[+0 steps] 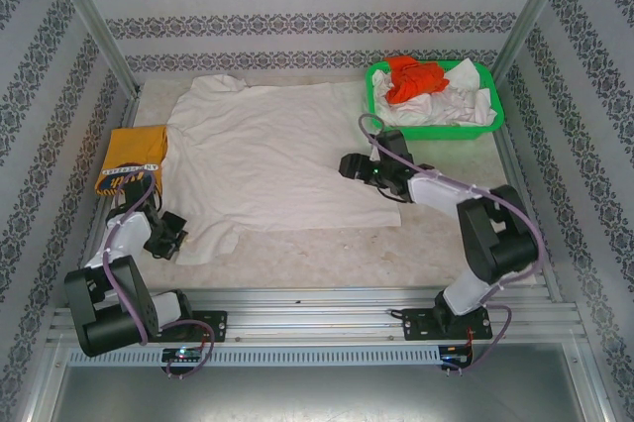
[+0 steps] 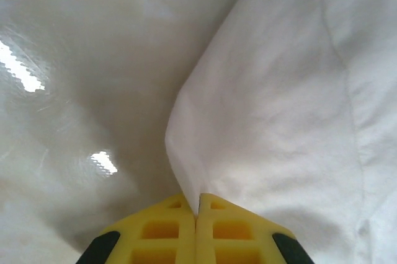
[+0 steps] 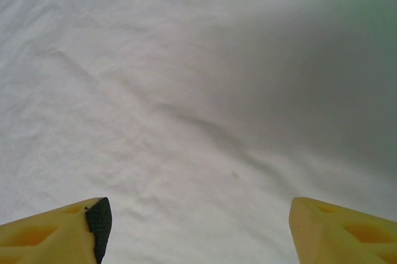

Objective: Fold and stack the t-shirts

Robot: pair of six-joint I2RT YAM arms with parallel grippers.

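Centre-frame on the table (image 1: 327,256), the white t-shirt (image 1: 277,155) lies flat, long axis left to right, sleeves at the left. The left gripper (image 2: 196,205) is clamped on its lower-left edge. The right gripper (image 3: 198,214), jaws wide and empty, sits over its right side.

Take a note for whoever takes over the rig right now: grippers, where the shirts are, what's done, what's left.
Left gripper shut on the near-left corner of the white t-shirt, spread flat mid-table.
Right gripper open over that shirt's right side, holding nothing.
Done: mustard-yellow shirt folded at the left edge.
Left: fold and stack the white one, then the orange-red shirt and white ones in the green basket, far right.
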